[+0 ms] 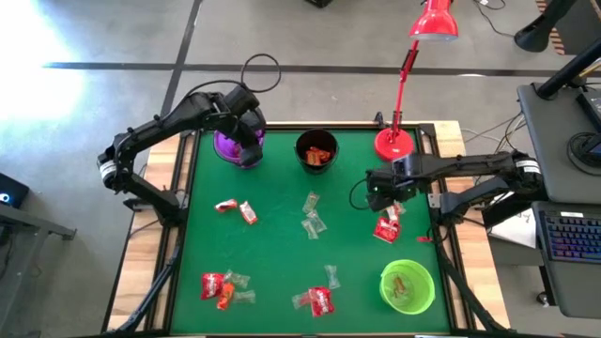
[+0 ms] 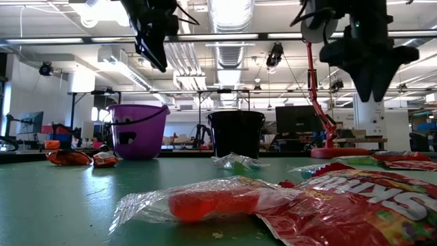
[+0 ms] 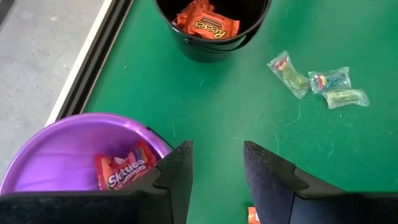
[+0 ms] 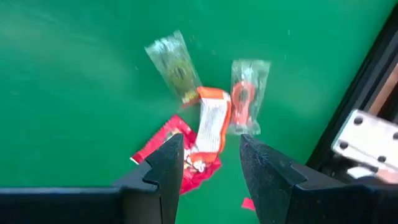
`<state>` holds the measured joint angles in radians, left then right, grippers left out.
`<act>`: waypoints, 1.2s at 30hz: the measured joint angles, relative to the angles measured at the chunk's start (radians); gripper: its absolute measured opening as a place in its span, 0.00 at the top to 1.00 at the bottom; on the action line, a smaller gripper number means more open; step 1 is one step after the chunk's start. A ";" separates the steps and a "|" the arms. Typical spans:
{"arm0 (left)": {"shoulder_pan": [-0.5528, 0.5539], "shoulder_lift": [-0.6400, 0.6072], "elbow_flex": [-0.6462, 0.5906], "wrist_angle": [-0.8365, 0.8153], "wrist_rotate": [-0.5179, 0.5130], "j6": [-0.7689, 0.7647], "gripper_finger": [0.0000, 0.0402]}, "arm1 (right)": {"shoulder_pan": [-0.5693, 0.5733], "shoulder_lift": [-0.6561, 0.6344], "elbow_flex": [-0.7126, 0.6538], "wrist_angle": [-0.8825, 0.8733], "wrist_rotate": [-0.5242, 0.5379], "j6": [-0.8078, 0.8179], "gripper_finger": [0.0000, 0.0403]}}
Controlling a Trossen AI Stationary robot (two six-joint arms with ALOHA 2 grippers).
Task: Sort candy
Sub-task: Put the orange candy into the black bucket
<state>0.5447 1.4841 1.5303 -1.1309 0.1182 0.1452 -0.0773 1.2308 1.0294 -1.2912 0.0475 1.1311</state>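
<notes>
- Reaching from the table's left edge, the left arm bends toward the far side, and the left gripper (image 3: 214,177) hangs above the round purple plastic cup (image 1: 229,145); its two dark fingers stand apart with nothing between them.
- Inside the purple cup lies one red candy packet with white letters (image 3: 124,169).
- The right arm comes in from the right edge, stretched almost level across the table, and the right gripper (image 4: 208,165) hovers over a small heap of candy near the right side; its fingers are also apart and empty.
- That heap has a red wrapper (image 4: 177,152), an orange-and-white wrapper (image 4: 211,124) lying on it, and two clear cellophane sweets (image 4: 174,68) just beside; their long axes run roughly toward the gripper, slightly fanned.
- The black round bucket (image 1: 316,150) at the far middle holds orange wrapped candy (image 3: 208,22).
- Three clear greenish cellophane sweets (image 1: 311,216) lie near the table's centre, on the green felt table top (image 1: 282,244), each turned a different way.
- Two red sweets (image 1: 237,210) lie left of centre, more red and clear ones (image 1: 223,287) at the near left, and another group (image 1: 319,296) at the near middle.
- The lime green cup (image 1: 408,286) stands at the near right, with some candy inside.
- A red desk lamp (image 1: 399,141) has its base at the far right.
</notes>
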 joint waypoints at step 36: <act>-0.048 -0.001 -0.001 -0.005 -0.002 0.003 0.69 | 0.116 0.151 -0.345 0.414 -0.030 0.102 0.64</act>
<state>0.4962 1.4830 1.5291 -1.1358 0.1162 0.1486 0.0391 1.3814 0.6848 -0.8776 0.0179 1.2327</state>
